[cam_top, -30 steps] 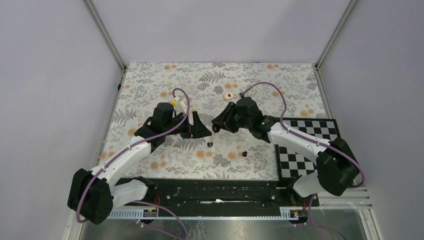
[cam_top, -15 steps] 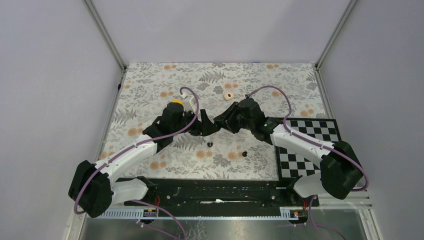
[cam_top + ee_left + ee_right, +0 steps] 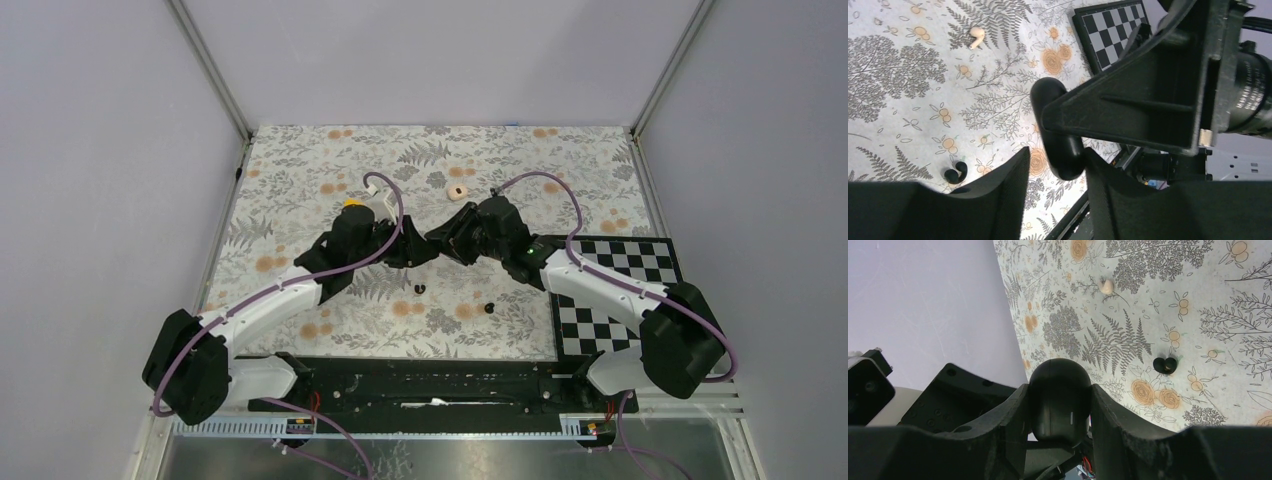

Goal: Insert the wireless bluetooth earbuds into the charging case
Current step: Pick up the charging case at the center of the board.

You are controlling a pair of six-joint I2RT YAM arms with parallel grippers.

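My right gripper [image 3: 1058, 390] is shut on the charging case [image 3: 1059, 400], a glossy black pebble held above the mat. In the top view the right gripper [image 3: 443, 240] meets my left gripper [image 3: 422, 250] tip to tip. The left gripper [image 3: 1057, 152] straddles the free end of the case [image 3: 1055, 145]: one finger [image 3: 1120, 195] touches it, and a gap shows at the other finger [image 3: 998, 195]. Two black earbuds lie on the mat, one [image 3: 420, 289] below the grippers and one [image 3: 490, 308] to its right. Each wrist view shows one earbud [image 3: 956, 172] [image 3: 1165, 365].
A peach disc [image 3: 458, 192] lies on the floral mat behind the grippers. A small pale piece [image 3: 977, 37] [image 3: 1106, 286] shows in both wrist views. A checkerboard [image 3: 610, 290] covers the near right. Grey walls close in the left, the right and the back.
My left arm has swung right until its fingers reach the case held by the right gripper, and its jaws have narrowed round it. The right arm has barely moved.
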